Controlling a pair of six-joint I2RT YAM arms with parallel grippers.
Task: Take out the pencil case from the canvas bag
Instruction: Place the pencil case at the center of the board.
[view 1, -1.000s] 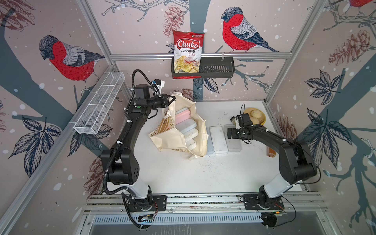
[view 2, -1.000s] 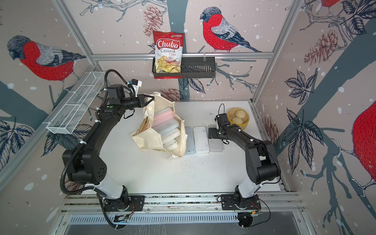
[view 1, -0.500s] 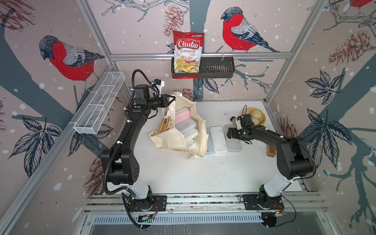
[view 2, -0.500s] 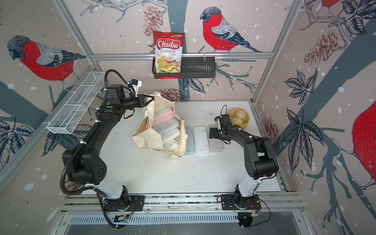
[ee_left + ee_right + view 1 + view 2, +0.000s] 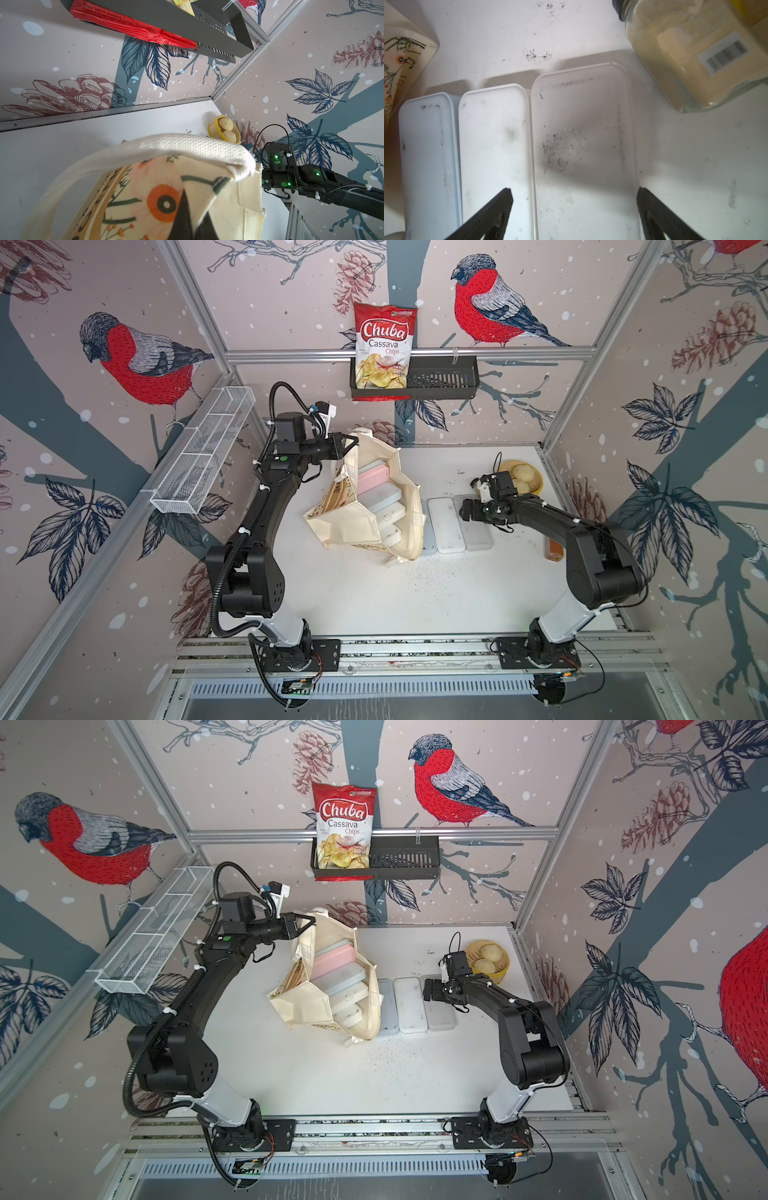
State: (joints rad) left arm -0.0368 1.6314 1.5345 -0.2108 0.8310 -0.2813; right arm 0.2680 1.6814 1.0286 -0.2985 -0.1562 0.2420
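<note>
Right now the front half of the bench [image 5: 374, 597], nearest my bases, carries only dark specks. By the right edge, a jar [image 5: 685, 62] of yellowish stuff.

Mid-bench, right of centre: three pencil cases are out, flat, side by side and touching, with long axes running front to back. They are the pale blue case [image 5: 427, 155] against the bag, the white case [image 5: 494, 145] and the translucent grey case [image 5: 581, 124]. My right gripper [image 5: 574, 190] hangs over the far part of the grey one with jaws spread wide and nothing between them. One finger is above the white case, the other past the grey case's outer side.

Left of that row the canvas bag [image 5: 353, 526] slumps with its mouth gaping upward. More cases are staggered inside: the pink case [image 5: 374, 480] furthest back, then a grey-blue case [image 5: 385, 497], and white ones nearer the front. Their long axes run roughly left to right, slightly tipped.

My left gripper [image 5: 351, 443] is clamped on the bag's far rim by the cream handle [image 5: 166, 145], holding the mouth open. So the next case lies left of my right gripper, across the laid-out row. I judge the right arm to be the free and nearer one.

Far right corner: bamboo steamer [image 5: 523, 479] with dumplings. Back wall: Chuba chips bag [image 5: 384, 348] in a black shelf basket [image 5: 442, 383].
</note>
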